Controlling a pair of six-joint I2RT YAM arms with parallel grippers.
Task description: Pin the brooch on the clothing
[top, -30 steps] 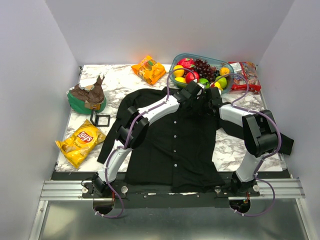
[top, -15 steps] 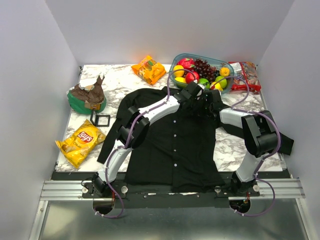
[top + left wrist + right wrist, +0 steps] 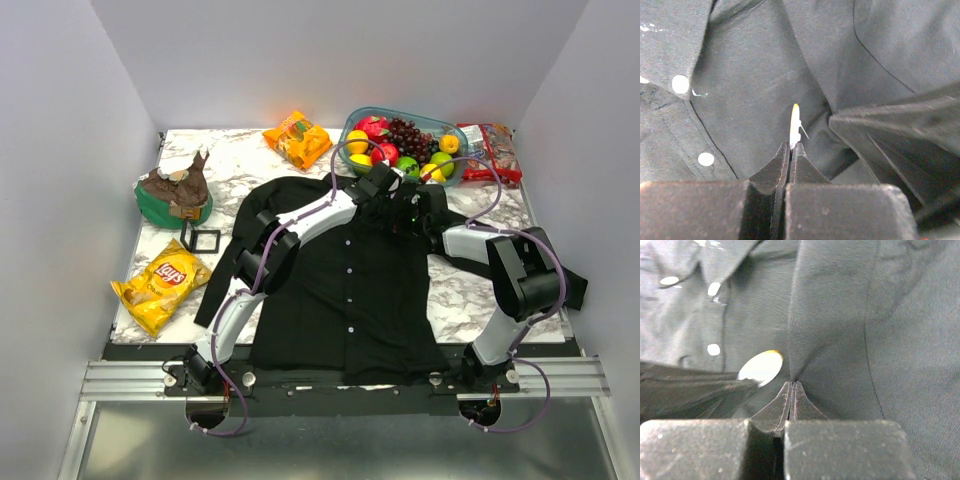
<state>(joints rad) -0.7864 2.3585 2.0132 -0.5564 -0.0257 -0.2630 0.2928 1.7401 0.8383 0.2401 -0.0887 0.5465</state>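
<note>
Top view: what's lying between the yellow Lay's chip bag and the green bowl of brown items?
A small black square frame, flat on the marble table, shown in the top view.

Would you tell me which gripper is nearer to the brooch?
Left. The left gripper is shut on the brooch; the right gripper pinches a shirt fold just beside it.

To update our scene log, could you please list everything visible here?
Shirt: one, black, mid-table.
Brooch: one, pale gold, held over shirt.
Buttons: several, white, shirt front.
Lay's bag: one, yellow, near left.
Snack bag: one, orange, far edge.
Fruit tub: one, clear, far right.
Packet: one, red, far-right corner.
Bowl: one, green, left.
Square frame: one, black, beside bowl.
Table: one, marbled white, underneath.
Left pincer: one, black, shut on brooch.
Right pincer: one, black, pinching shirt.
</note>
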